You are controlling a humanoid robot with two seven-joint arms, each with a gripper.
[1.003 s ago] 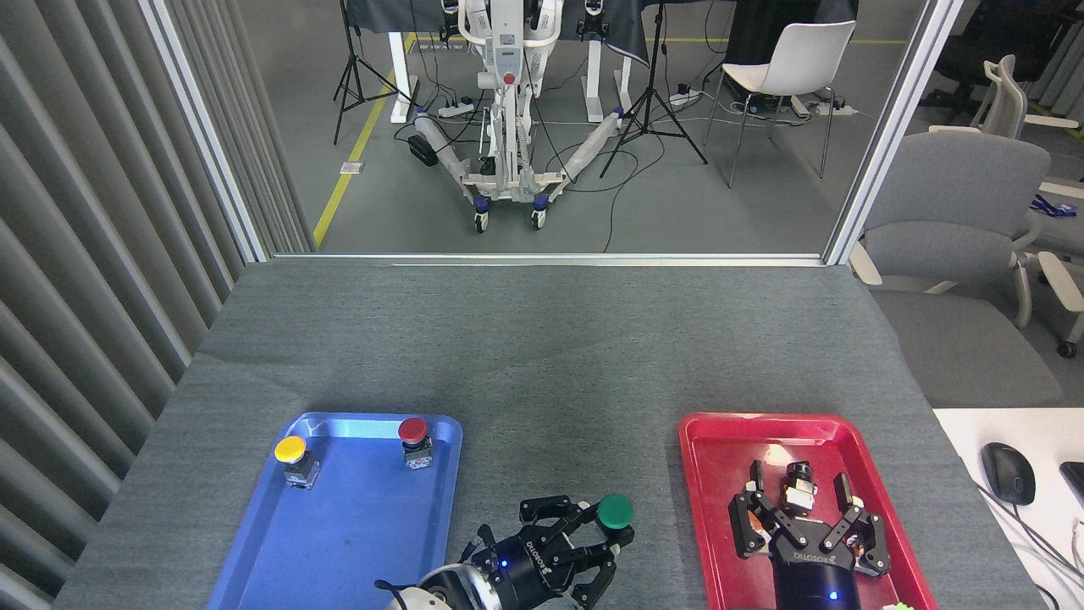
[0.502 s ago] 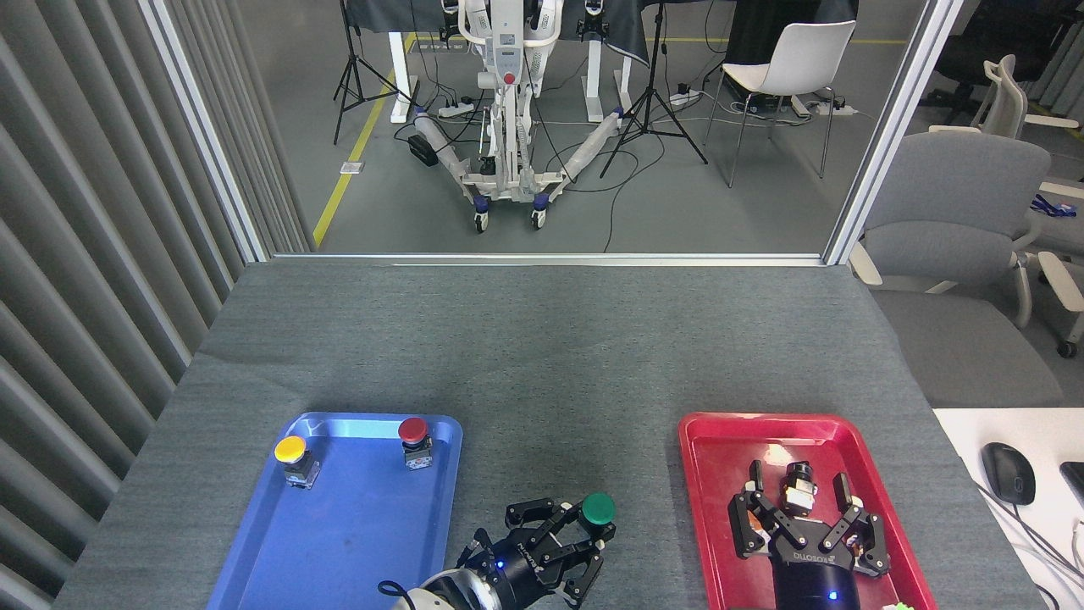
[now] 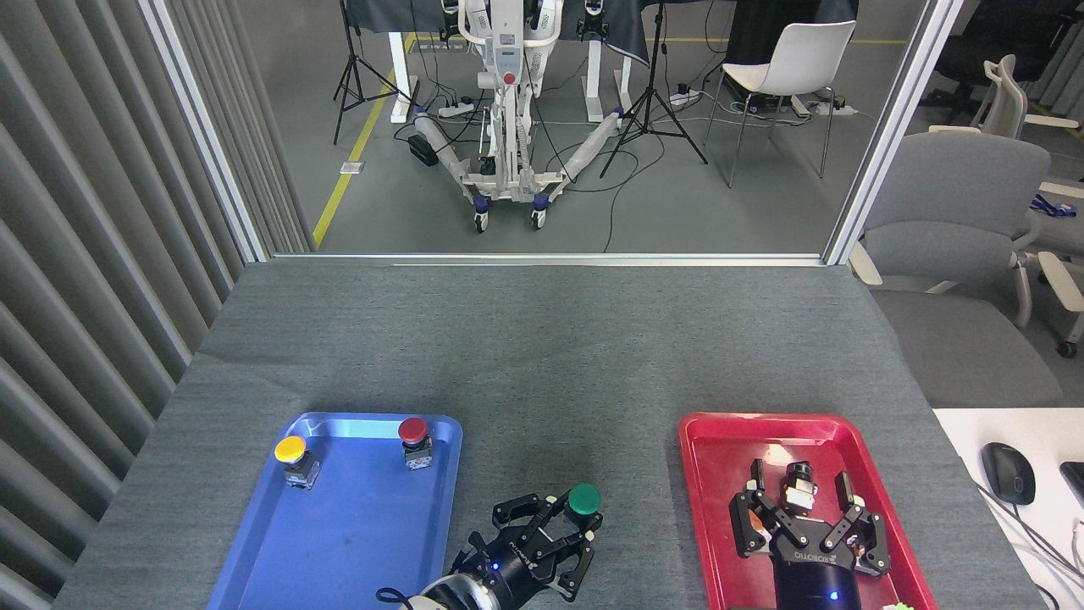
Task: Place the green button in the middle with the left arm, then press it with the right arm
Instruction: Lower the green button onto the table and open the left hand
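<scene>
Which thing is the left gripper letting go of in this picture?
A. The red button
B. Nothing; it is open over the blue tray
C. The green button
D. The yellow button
C: the left gripper is letting go of the green button on the grey cloth between the trays, while the yellow button and the red button stand untouched in the blue tray.

Bright, even overhead light. The picture is sharp throughout, with no blur. A soft glare marks the red tray (image 3: 720,440); a faint shadow darkens the cloth (image 3: 542,339). Straight lines bow slightly at the edges.
</scene>
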